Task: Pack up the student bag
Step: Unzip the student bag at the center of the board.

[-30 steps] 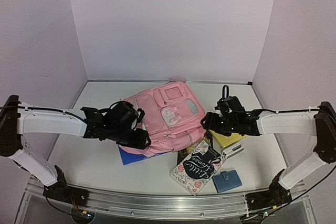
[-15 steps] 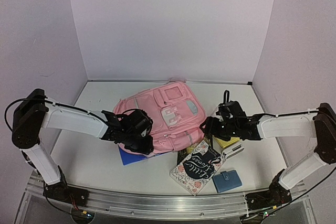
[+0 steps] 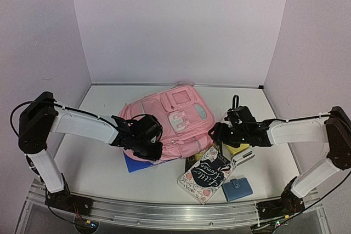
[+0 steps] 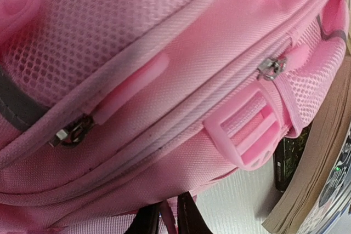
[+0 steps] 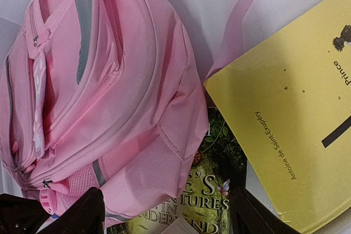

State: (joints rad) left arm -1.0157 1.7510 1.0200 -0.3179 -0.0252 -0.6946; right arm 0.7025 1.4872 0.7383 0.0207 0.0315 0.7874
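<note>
The student bag [image 3: 173,120] is a big pink backpack lying front-up in the middle of the table. My left gripper [image 3: 155,150] is pressed against its near left edge. In the left wrist view the bag [image 4: 164,80] fills the frame, and my left gripper [image 4: 169,215] is shut on a thin pink strip of it. My right gripper [image 3: 215,131] hovers at the bag's near right corner. In the right wrist view the bag [image 5: 109,91] lies upper left, and my right gripper [image 5: 164,215] stands open above its corner with nothing between the fingers.
A yellow book [image 5: 290,113] lies right of the bag, partly over a dark green book [image 5: 214,190]. A black floral book [image 3: 207,175] and a blue wallet [image 3: 237,189] lie nearer the front. A blue book [image 3: 134,163] pokes out under the bag's near left side.
My left gripper dropped to the bag's near left edge and closed on a pink strip. My right gripper slid slightly left toward the bag, still open.
</note>
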